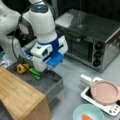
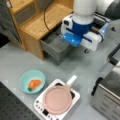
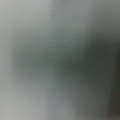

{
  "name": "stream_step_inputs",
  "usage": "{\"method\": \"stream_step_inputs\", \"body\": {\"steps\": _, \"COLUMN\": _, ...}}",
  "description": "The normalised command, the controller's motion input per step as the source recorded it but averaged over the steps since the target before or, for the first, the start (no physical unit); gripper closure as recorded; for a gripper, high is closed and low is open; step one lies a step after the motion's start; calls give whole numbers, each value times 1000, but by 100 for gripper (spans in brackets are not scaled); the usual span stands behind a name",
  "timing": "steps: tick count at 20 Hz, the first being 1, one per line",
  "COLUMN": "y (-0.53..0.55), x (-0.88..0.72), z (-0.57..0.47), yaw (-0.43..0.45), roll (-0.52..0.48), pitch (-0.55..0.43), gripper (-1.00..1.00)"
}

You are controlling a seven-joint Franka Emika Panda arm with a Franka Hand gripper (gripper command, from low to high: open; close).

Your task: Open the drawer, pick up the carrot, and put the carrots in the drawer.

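Already the drawer [image 1: 47, 83] [image 2: 53, 46] stood pulled out of the cabinet [image 1: 20, 97] [image 2: 40, 22], the gripper [image 1: 46, 67] low over it.

The carrot [image 1: 86, 117] [image 2: 34, 83] lay in the blue bowl [image 1: 77, 113] [image 2: 23, 81] near the counter's edge, well apart from the drawer, which held a yellow pepper [image 1: 22, 68] and a green vegetable [image 1: 35, 73]. The gripper was open; the wrist view showed only grey blur.

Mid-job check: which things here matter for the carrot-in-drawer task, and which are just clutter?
Job:
drawer, pulled open
carrot, in the light blue bowl
gripper, low over the drawer

Clutter:
toaster oven
pink pan
yellow pepper
green vegetable
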Motion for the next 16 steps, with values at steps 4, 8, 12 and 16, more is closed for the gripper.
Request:
{"method": "stream_step_inputs", "body": {"steps": 4, "y": 113, "x": 132, "z": 81, "yaw": -142, "roll": 89, "pitch": 64, "gripper": -100}}
{"method": "stream_step_inputs", "body": {"steps": 8, "y": -42, "x": 146, "z": 82, "yaw": -108, "roll": 77, "pitch": 63, "gripper": -100}}
{"method": "stream_step_inputs", "body": {"steps": 12, "y": -190, "x": 158, "z": 114, "yaw": -59, "roll": 65, "pitch": 73, "gripper": -100}}
{"method": "stream_step_inputs", "body": {"steps": 16, "y": -207, "x": 173, "z": 157, "yaw": -4, "roll": 52, "pitch": 82, "gripper": -100}}
